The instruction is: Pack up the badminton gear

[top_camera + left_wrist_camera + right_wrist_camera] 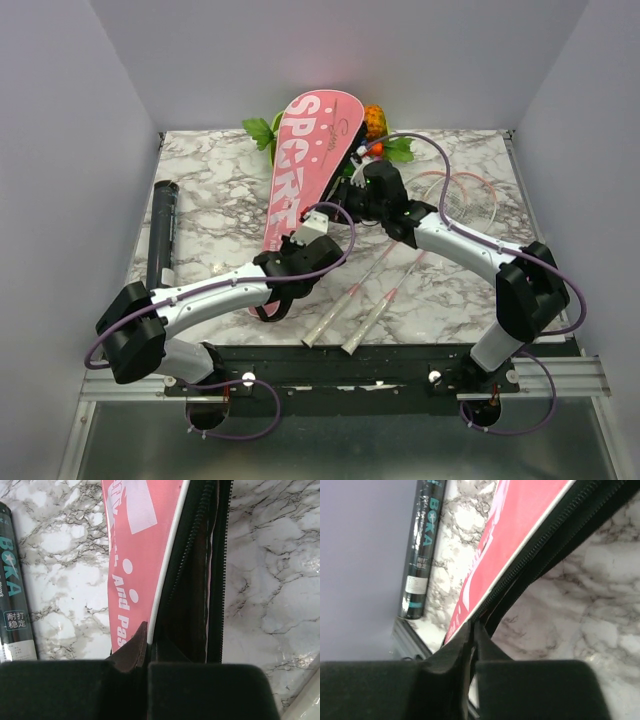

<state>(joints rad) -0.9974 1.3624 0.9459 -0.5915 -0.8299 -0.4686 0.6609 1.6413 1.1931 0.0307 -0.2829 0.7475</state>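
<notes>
The pink bag (298,170) lies slantwise across the middle of the worktop. Its wide end is at the middle of the far edge and its narrow end runs down towards the near edge, a little left of centre. Its zip (192,565) stands open along the right side, showing a dark inside.

The left gripper (148,642) has its fingers pinched almost together on the white-piped rim of the bag's upper flap, near the narrow end. The right gripper (472,630) is nipped just as tightly on the same open rim, farther up towards the wide end.

The two rackets (400,265) lie side by side just right of the bag, handles towards the near edge and heads towards the right edge. The black tube (163,235) lies along the left edge, well apart from both grippers.
</notes>
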